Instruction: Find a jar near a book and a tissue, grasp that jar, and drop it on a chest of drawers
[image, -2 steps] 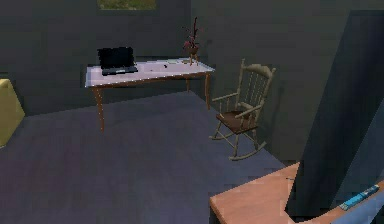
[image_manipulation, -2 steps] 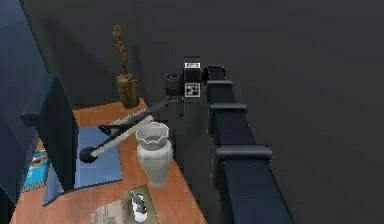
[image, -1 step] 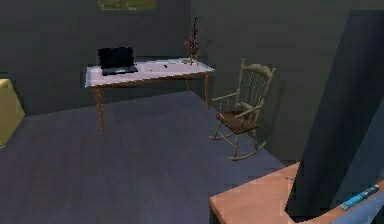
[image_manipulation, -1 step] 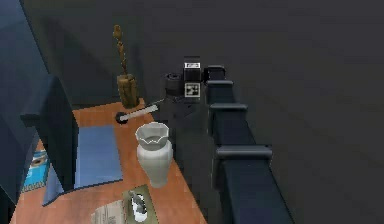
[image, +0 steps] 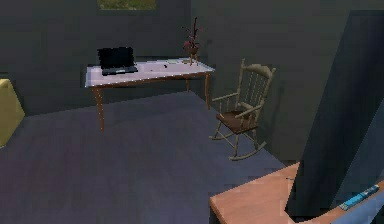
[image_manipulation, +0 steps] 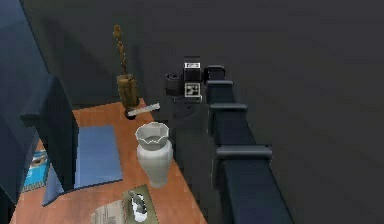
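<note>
Dark grey walls and a dull blue floor surround a white-topped table (image: 150, 72) in the upper left of the forward view. On it sit 1 black laptop (image: 117, 60) at its left end and a small vase of bare twigs (image: 192, 45) at its right end. A wooden rocking chair (image: 245, 110) stands on the floor just right of the table. The corner of a wooden desk (image: 250, 198) fills the lower right, with a tall dark monitor (image: 340, 110) rising above it.

From the arm side view the same desk runs along the lower left. A white jar (image_manipulation: 152, 150) stands upright near the middle of the frame, at the desk's right edge. A tissue box (image_manipulation: 133, 207) lies just below the jar at the bottom edge. A teal book (image_manipulation: 38, 172) lies at the lower left, partly hidden by the monitor. A blue mat (image_manipulation: 98, 155) lies flat between the monitor and the jar. Above the jar stands a brown vase (image_manipulation: 126, 90) holding a tall twig.

The dark arm (image_manipulation: 235, 150) climbs from the bottom edge to 2 white squares (image_manipulation: 190, 80). The gripper (image_manipulation: 152, 105) reaches left from them, ending just beside the brown vase and above the jar in the picture. With the vase right at its tip, I cannot tell whether it holds anything, nor how its fingers are set.
</note>
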